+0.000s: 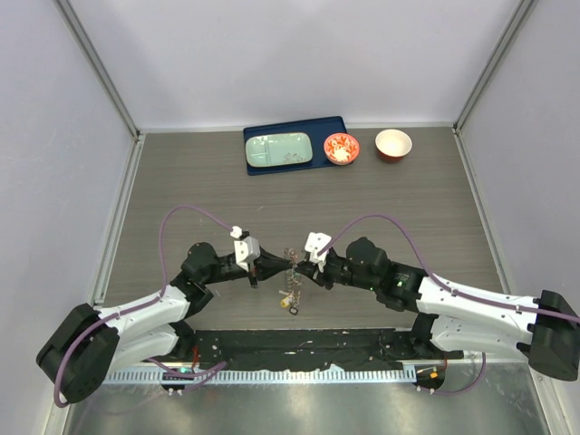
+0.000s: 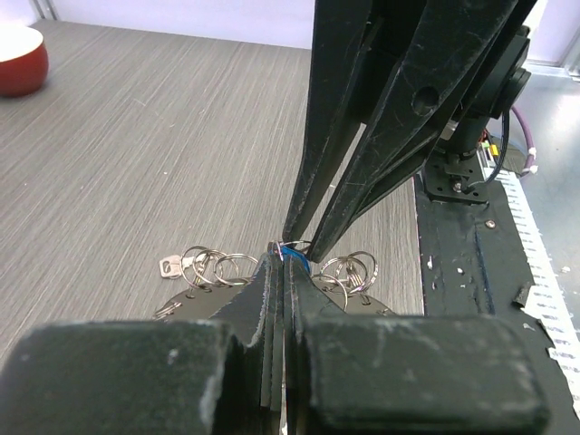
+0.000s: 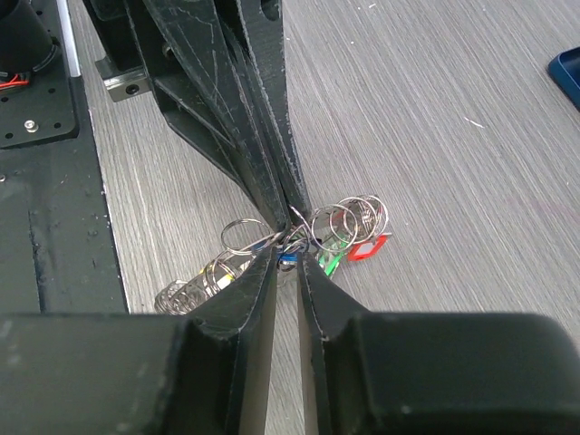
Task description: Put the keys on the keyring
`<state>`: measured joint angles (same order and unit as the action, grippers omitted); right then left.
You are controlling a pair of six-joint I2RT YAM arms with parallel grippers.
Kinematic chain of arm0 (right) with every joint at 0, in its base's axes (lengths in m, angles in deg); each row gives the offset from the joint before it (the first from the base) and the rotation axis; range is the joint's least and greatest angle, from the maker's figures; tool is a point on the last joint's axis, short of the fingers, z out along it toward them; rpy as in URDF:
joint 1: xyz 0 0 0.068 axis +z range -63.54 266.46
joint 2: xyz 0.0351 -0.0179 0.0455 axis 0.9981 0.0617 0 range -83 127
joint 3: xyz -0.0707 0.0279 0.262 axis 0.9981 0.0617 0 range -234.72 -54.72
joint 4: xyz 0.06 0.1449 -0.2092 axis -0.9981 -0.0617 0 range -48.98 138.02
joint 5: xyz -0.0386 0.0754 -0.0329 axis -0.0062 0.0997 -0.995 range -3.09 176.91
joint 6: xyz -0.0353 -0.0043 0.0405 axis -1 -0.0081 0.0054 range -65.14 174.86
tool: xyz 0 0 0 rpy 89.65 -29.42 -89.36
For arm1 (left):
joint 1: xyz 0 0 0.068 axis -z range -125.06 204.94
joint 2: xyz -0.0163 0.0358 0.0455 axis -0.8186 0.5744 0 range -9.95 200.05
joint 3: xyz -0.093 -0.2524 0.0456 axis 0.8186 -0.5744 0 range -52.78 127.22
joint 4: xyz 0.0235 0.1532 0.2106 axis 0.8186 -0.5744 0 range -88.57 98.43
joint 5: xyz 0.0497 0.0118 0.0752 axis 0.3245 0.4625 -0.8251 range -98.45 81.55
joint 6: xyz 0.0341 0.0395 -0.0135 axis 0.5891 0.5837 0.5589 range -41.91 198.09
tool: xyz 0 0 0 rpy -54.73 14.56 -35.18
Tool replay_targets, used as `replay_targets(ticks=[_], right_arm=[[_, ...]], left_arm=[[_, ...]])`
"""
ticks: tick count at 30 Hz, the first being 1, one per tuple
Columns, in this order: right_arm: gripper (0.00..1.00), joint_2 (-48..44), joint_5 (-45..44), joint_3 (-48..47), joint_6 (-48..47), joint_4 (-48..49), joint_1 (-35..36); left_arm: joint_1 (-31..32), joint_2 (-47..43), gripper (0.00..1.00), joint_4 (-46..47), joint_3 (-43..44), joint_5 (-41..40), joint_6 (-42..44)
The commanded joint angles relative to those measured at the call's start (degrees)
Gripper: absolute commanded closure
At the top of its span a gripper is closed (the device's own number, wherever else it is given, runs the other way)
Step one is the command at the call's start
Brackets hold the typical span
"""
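Observation:
My two grippers meet tip to tip above the table's near middle. The left gripper is shut, pinching a thin silver ring of the keyring bundle. The dark-grey keyring hangs under the tips with several small silver rings on it. The right gripper is nearly shut on a blue key at the same spot. A silver key, a red key and a green key dangle from the rings. The left fingers come down from above in the right wrist view.
A blue tray holding a pale green plate and a red-and-white bowl stands at the back. A red bowl stands to its right. A black base strip runs along the near edge.

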<state>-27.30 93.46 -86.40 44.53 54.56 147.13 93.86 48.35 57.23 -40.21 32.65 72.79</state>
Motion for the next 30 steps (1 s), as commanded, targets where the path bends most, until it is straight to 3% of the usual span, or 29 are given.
replay_targets(ticks=[1, 6, 14, 21, 26, 30], right_arm=[[0.81, 1.0, -1.3, -1.0, -0.2, 4.4, 0.3], [0.99, 2.0, -1.1, -0.7, -1.0, 5.2, 0.3], [0.99, 2.5, 2.3, -0.3, -2.1, 7.5, 0.4], [0.99, 5.0, 5.8, -1.4, -3.0, 9.0, 0.5], [0.99, 3.6, 0.8, -2.4, -7.0, 5.0, 0.6], [0.99, 1.6, -3.1, -5.3, -11.5, -0.6, 0.6]], left_arm=[[0.0, -1.8, 1.0, 3.9, 0.2, -1.2, -1.2], [0.1, -2.4, 1.0, 5.2, -0.2, -3.0, -2.5], [0.3, 0.4, 1.0, 14.7, -2.6, -7.6, -8.4], [1.9, 5.9, 1.0, 29.5, -4.6, -12.8, -12.0], [2.4, 9.0, 0.99, 34.2, -5.5, -15.0, -12.5], [2.4, 7.4, 0.71, 32.3, -6.8, -16.7, -12.1]])
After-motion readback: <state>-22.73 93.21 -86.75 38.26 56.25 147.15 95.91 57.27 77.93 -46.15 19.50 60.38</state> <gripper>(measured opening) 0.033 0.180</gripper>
